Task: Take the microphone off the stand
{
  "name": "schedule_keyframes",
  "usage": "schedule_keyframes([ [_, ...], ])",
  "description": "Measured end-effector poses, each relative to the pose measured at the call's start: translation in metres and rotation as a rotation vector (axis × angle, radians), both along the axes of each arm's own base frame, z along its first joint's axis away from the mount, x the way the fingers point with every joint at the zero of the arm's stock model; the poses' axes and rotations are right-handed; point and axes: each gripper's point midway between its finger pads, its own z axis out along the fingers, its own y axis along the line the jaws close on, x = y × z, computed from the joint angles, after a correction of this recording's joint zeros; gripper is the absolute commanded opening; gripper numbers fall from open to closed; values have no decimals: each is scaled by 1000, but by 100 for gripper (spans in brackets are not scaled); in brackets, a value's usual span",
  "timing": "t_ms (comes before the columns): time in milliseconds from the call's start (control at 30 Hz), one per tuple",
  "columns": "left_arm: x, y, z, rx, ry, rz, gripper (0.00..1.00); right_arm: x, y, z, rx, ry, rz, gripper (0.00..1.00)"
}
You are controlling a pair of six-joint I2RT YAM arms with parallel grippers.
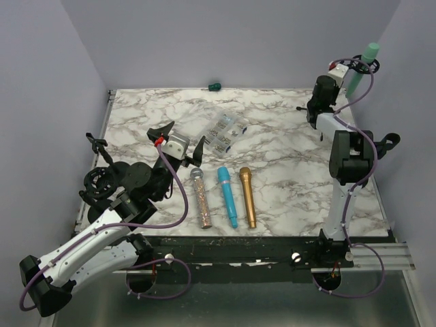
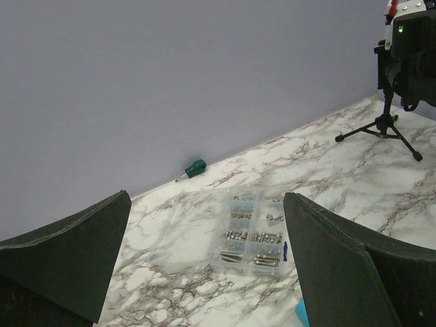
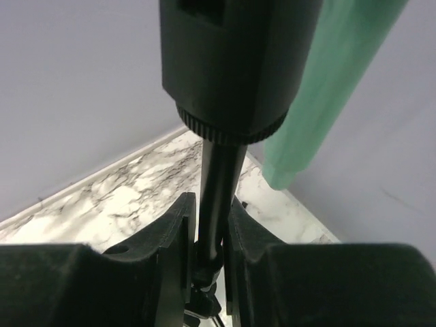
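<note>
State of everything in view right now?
green microphone: in its clip, tilted.
stand pole: upright, gripped.
right gripper: shut on stand pole.
left gripper: open, empty.
glitter microphone: lying flat.
blue microphone: lying flat.
gold microphone: lying flat.
parts box: lying flat, open.
screwdriver: lying by back wall.

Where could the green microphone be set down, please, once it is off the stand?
Bare marble lies between the gold microphone and the right arm, and between the parts box and the stand. The front centre, by the blue microphone, is crowded.

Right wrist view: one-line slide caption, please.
Right gripper clamps the stand pole beneath its black holder; the green microphone tilts away upper right.
</note>
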Motion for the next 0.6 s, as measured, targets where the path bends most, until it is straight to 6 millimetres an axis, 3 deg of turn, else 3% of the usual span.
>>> schedule_keyframes([
  [167, 0, 0, 0, 0, 0, -1, 98, -2, 36, 1, -10, -16, 57, 22],
  [600, -4, 3, 6, -14, -14, -2, 99, -2, 165, 5, -12, -36, 248, 23],
])
